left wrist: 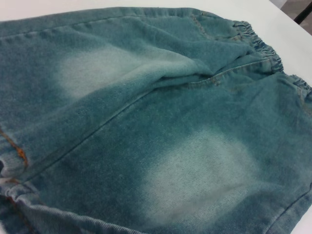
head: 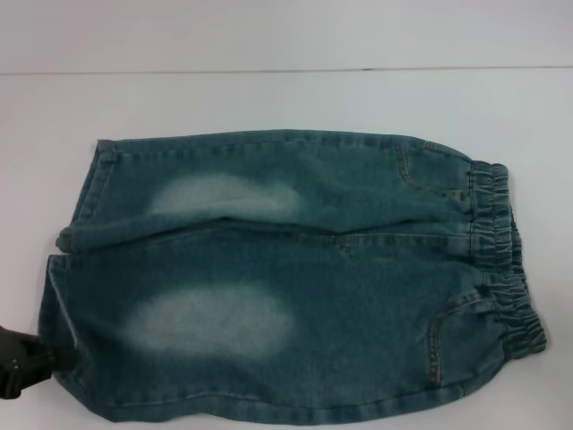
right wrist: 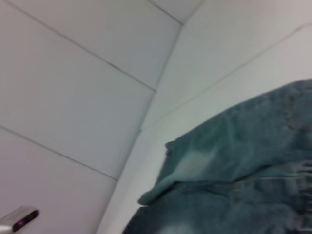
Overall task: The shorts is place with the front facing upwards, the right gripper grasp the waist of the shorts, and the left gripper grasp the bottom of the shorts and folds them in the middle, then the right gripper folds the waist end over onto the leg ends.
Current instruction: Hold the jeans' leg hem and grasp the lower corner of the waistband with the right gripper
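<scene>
My left gripper [head: 27,358] sits at the near-left table [head: 269,98] edge, touching the near leg hem [head: 55,305] of the denim shorts [head: 286,278]; I cannot tell whether it is clenched or released. The shorts lie flat, front up, long axis running left to right, leg ends toward my left arm, elastic waistband [head: 501,260] toward my right. My right gripper is not visible; that end is its reach

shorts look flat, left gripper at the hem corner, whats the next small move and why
Probably bring the open right gripper to the waist of the shorts and close it there: the left one is already at the near leg hem, though whether it is clenched there I cannot tell, the fabric looks unlifted, and the elastic waist shows no gripper on it yet.
</scene>
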`<move>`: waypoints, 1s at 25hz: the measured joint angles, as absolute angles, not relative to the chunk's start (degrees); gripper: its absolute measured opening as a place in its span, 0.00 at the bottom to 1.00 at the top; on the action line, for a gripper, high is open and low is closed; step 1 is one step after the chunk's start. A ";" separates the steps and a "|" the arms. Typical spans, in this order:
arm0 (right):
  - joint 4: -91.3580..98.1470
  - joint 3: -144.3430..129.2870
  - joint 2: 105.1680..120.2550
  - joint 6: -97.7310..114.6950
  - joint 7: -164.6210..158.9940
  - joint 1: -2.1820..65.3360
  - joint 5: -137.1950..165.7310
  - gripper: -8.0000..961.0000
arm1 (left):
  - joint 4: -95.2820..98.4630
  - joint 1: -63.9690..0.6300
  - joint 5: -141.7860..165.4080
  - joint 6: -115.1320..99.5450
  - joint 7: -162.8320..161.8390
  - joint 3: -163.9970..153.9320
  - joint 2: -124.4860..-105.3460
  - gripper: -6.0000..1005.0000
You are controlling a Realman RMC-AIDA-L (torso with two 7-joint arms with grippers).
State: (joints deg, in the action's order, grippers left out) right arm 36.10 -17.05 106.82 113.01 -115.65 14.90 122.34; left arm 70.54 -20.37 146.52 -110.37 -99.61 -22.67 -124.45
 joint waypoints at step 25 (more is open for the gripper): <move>37.79 -20.87 111.93 97.72 -116.59 19.76 134.50 0.87 | 69.87 -20.95 146.32 -109.86 -99.67 -24.12 -124.44 0.05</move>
